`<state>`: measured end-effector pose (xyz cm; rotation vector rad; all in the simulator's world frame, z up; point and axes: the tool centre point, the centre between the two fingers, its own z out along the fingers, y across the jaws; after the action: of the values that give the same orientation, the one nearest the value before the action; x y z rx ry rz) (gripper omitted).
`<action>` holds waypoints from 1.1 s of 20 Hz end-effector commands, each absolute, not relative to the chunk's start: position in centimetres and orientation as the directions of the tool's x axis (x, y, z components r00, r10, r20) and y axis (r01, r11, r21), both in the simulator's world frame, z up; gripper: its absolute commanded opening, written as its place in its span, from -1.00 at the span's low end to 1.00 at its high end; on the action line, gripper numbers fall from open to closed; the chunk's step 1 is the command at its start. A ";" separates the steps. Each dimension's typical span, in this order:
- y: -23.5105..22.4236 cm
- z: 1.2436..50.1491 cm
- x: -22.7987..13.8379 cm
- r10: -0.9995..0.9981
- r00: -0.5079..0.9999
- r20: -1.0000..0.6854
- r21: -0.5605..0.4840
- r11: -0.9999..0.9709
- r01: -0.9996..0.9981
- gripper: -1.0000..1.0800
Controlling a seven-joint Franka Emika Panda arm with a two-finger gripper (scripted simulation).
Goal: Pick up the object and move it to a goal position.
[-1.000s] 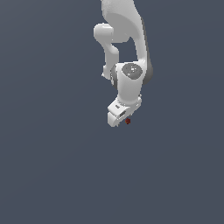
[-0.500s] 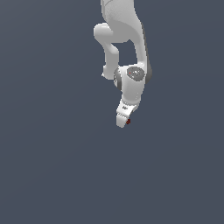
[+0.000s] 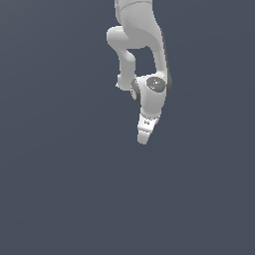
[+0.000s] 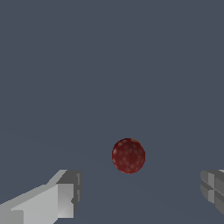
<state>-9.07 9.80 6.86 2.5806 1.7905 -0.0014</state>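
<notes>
The object is a small dark-red ball (image 4: pixel 128 155), seen in the wrist view on the grey floor. It lies between and a little ahead of my two fingers. My white gripper (image 4: pixel 141 192) is open, with one finger (image 4: pixel 65 194) on one side and the other finger (image 4: pixel 213 188) far off on the other side. Nothing is held. In the exterior view the gripper (image 3: pixel 143 141) points down at the floor and hides the ball.
The plain grey floor (image 3: pixel 60 189) stretches all around. The white arm (image 3: pixel 137 30) comes down from the top of the exterior view.
The hand has turned and shifted slightly to the exterior view's right and lower. The red speck, seen beside the fingertips before, is now hidden behind the gripper in the exterior view.
</notes>
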 end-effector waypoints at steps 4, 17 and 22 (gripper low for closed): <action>9.9 6.7 -9.2 0.942 0.335 0.000 0.000 -0.335 0.942 0.92; 9.9 2.6 -9.4 0.944 0.330 0.000 0.000 -0.330 0.944 0.92; 9.9 1.7 -9.4 0.944 0.329 0.000 0.000 -0.329 0.944 0.92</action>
<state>-9.41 9.92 1.91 2.5615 1.8199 -0.0022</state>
